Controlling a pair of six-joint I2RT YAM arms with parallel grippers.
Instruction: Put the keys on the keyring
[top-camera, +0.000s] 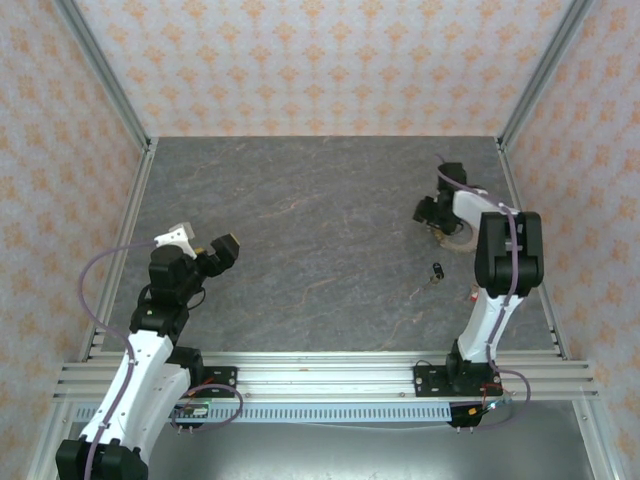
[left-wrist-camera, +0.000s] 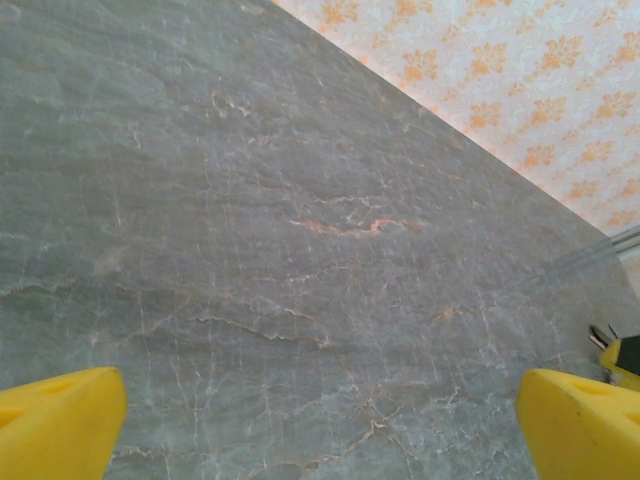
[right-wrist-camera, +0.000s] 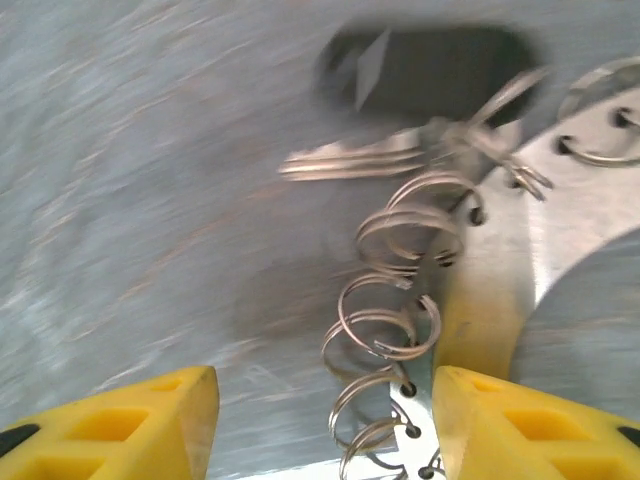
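By right gripper (right-wrist-camera: 320, 415), loop-fringed metal keyring (right-wrist-camera: 485, 290)

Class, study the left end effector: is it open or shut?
Open: the left end effector has its yellow fingers far apart in the wrist view, bare table between them.
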